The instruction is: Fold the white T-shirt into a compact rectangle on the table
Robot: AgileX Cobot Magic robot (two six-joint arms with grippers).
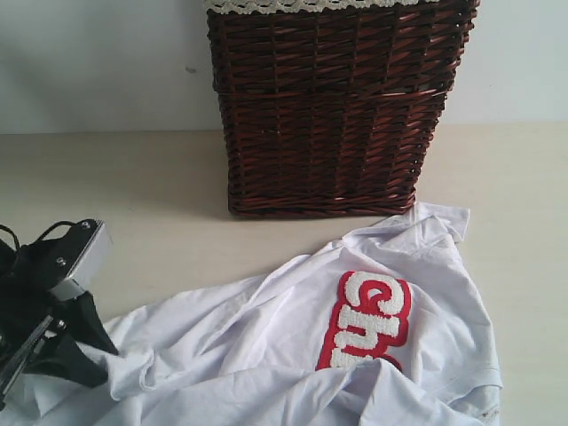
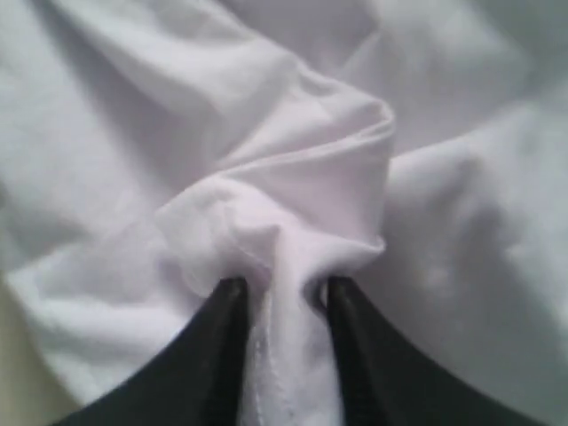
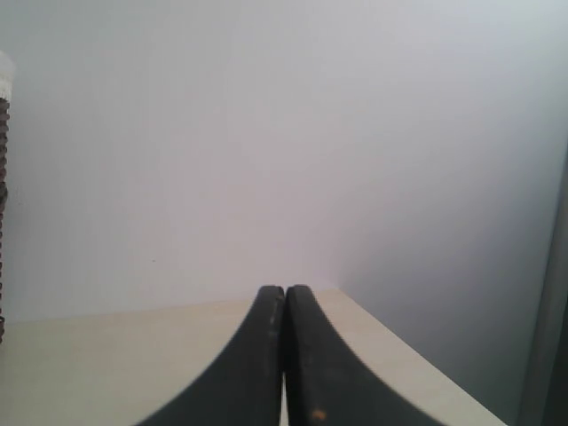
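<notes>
Exterior view: A single white cotton short-sleeved T-shirt (image 1: 266, 355) lies crumpled and unfolded on the pale beige flat table (image 1: 133, 195). It spreads away from the black left gripper (image 1: 93, 353), which is closing on the hem nearest it. The shirt's one red patch (image 1: 330, 337) with white fuzzy lettering sits well beyond the gripper, half buried in creases. One dark brown wicker basket (image 1: 328, 115) with a cream lace trim (image 1: 311, 5) stands farther off, its base just beside the shirt's far sleeve, against the pale grey-white wall (image 1: 89, 62). By the look of it the folding has barely begun: no clean fold and no rectangle, so flattening and every fold are left to do. The second arm is out of this shot.

Left wrist view: The left gripper (image 2: 280, 293) is closing on a bunched ridge of the shirt (image 2: 293, 160), and white cloth lies between its two black fingers (image 2: 226, 311). Wrinkled fabric fills everything ahead of and around them.

Right wrist view: The right gripper (image 3: 285, 297) has its two jaws pressed together with nothing between them. It points over bare table (image 3: 106, 364) towards the wall (image 3: 266, 133). No shirt shows near it, only a sliver of the basket (image 3: 3, 177) off to one side.

The count: one shirt, one basket, two grippers.
</notes>
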